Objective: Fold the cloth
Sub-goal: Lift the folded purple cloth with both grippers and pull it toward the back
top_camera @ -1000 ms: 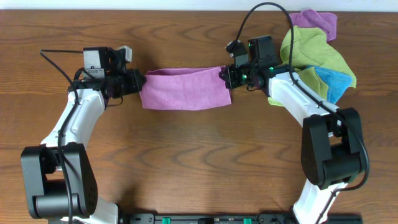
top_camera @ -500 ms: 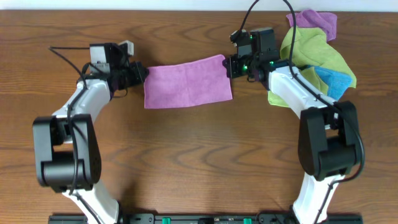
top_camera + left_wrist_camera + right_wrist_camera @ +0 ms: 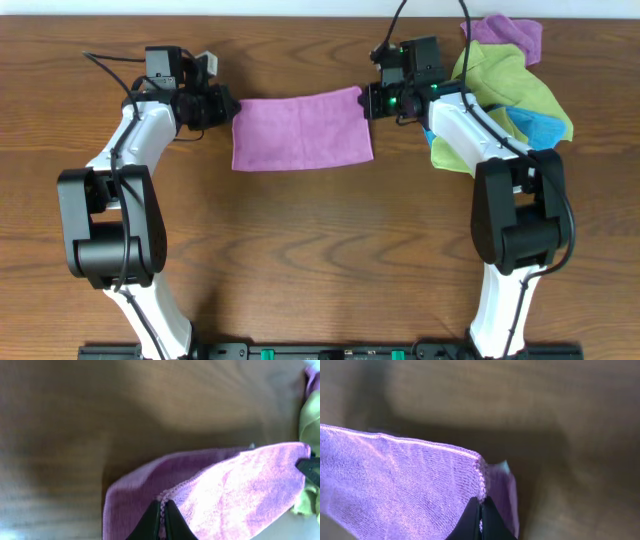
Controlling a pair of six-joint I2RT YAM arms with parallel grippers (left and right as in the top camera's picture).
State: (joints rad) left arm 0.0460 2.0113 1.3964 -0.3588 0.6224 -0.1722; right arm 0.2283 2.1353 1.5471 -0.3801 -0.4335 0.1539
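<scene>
The lilac-purple cloth (image 3: 300, 132) hangs stretched between my two grippers at the far middle of the table, its lower edge near the wood. My left gripper (image 3: 228, 105) is shut on the cloth's left top corner; in the left wrist view the jaws (image 3: 162, 510) pinch the stitched hem of the cloth (image 3: 235, 490). My right gripper (image 3: 366, 101) is shut on the right top corner; in the right wrist view the jaws (image 3: 480, 510) pinch the hem of the cloth (image 3: 395, 485). The cloth looks doubled, with a second layer behind.
A heap of cloths lies at the far right behind my right arm: lime-green (image 3: 505, 85), blue (image 3: 537, 132) and a second purple one (image 3: 510, 35). Brown wooden table (image 3: 320, 250) lies below.
Both grippers have moved toward the far edge with the cloth held. The cloth has gone from a narrow band to a taller hanging rectangle. Both arms have reached forward.
</scene>
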